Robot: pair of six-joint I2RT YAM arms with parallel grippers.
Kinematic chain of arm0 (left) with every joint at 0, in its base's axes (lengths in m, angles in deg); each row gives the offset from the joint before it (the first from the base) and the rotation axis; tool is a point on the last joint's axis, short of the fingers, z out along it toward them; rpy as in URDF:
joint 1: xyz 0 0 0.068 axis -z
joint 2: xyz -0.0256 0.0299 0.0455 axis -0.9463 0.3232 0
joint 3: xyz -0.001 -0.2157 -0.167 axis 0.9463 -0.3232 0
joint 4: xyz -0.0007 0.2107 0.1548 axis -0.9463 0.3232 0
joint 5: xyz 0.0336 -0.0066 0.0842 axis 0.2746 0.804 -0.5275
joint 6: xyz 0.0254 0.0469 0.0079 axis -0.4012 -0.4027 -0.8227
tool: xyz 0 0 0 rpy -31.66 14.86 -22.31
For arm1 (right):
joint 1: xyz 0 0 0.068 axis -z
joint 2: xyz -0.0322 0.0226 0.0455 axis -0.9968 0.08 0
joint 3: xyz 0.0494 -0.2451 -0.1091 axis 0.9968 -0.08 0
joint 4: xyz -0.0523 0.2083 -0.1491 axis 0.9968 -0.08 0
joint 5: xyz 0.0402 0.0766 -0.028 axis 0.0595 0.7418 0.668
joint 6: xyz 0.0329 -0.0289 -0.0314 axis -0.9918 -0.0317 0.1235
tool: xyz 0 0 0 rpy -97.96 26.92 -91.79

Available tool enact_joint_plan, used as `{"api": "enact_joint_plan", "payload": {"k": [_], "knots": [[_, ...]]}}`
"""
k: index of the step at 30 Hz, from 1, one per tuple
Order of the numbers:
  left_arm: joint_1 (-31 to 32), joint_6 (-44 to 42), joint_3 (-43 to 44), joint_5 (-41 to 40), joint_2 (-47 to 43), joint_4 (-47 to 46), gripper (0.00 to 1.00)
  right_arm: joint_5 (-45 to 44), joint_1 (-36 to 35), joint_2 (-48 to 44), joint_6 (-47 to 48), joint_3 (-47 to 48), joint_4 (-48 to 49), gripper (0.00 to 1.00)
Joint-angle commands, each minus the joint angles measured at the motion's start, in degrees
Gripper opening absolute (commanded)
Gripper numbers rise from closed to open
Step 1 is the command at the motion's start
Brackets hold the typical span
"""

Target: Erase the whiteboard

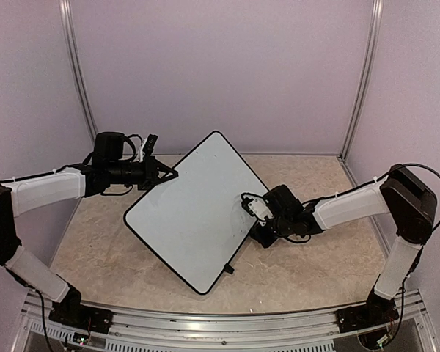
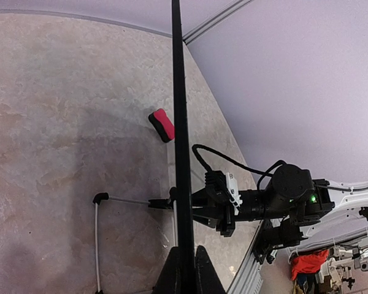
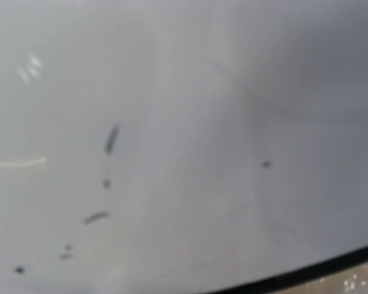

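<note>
White whiteboard (image 1: 194,216) sits slanted in middle of surface (image 1: 315,271), with black rim all round. Left end effector (image 1: 167,174) is clenched on its far left edge — we see rim pinched between fingers (image 2: 206,272) in left wrist view. Right end effector (image 1: 251,207) is at board's right edge; we cannot tell if clenched or released. We see few small dark marks (image 3: 111,138) on board — blurry. Red eraser (image 2: 161,125) lies on surface near board's edge.
</note>
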Motion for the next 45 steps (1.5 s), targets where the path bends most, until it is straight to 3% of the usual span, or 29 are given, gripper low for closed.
{"api": "enact_joint_plan", "payload": {"k": [1, 19, 22, 26, 31, 35, 45], "knots": [[-0.1, -2.2, -0.6, 1.2, -0.2, -3.9, 0.05, -0.1, -1.3, 0.2, -0.1, 0.7, 1.0, 0.18], [-0.3, -2.1, -0.8, 1.3, -0.3, -4.3, 0.21, -0.7, -2.0, 0.5, -3.6, 0.1, 1.5, 0.08], [-0.6, -2.1, -1.0, 1.2, -0.5, -4.4, 0.31, -0.7, -2.0, 0.9, -4.8, 0.1, 1.5, 0.05], [-0.9, -2.1, -1.5, 0.4, -1.5, -5.0, 0.58, -2.5, -2.0, 1.2, -6.0, 0.1, 1.5, 0.03], [-2.3, -2.6, -2.1, -1.9, -4.0, -4.8, 0.76, -3.9, -2.0, 1.3, -7.4, 0.0, 1.6, 0.0], [-4.6, -2.0, -3.3, -5.1, -6.6, -5.3, 0.98, -4.4, -2.1, 1.9, -9.0, 0.4, 1.8, 0.0], [-8.6, -1.3, -4.8, -10.2, -10.1, -5.1, 0.99, -7.7, -2.0, 5.3, -11.4, 4.5, -0.1, 0.0]]}}
